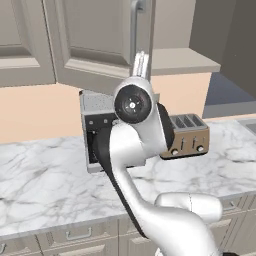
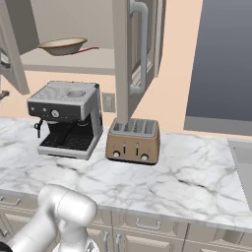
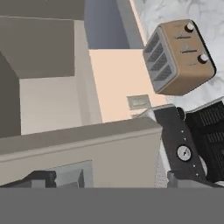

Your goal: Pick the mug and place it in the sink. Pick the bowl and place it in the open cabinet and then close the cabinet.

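Shelf-borne bowl (image 2: 62, 46) shows from the right base view.

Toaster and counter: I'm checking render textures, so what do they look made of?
Toaster: likely brushed metal with a bronze sheen; soft highlights, silver knobs. Counter: looks like polished white marble, given its grey veining, though laminate could look alike.

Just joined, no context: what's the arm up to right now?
The bowl already sits on the shelf of the cabinet, whose door is swung out over the toaster. The arm reaches up toward the cabinet's other door, on the left; in the hand view the gripper is open, holds nothing and sits close against the door's edge. It looks like it is about to push the door shut. The coffee machine stands beside the toaster on the counter. A corner of the sink shows at the right.
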Robot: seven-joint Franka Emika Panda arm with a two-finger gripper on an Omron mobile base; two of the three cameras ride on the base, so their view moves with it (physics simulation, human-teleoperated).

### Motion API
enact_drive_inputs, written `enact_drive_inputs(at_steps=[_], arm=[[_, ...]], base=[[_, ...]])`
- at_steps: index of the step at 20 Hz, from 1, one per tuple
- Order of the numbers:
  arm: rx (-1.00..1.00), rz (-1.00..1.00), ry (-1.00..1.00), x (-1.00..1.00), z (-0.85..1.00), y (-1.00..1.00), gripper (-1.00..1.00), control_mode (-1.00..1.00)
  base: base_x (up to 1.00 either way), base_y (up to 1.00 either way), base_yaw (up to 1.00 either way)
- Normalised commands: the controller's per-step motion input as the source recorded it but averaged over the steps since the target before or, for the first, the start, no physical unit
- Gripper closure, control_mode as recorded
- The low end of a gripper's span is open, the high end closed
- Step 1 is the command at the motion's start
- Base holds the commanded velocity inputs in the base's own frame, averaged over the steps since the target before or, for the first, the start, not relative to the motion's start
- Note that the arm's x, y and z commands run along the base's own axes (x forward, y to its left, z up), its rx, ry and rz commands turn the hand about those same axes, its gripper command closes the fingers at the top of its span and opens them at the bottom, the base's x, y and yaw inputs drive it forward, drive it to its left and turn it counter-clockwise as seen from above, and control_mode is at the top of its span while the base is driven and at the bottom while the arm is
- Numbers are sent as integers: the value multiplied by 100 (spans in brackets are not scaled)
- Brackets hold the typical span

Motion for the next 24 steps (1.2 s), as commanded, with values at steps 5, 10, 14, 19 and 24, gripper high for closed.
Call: enact_drive_inputs(at_steps=[5,10,14,19,24], arm=[[23,28,0,100,-20,-51,-100,-100],[21,33,1,100,-12,-32,-100,-100],[16,29,2,100,-11,-28,-100,-100],[11,23,0,100,-21,-10,-100,-100],[1,4,-3,100,-27,29,-100,-100]], base=[[0,0,0],[0,0,0],[0,0,0],[0,0,0],[0,0,0]])
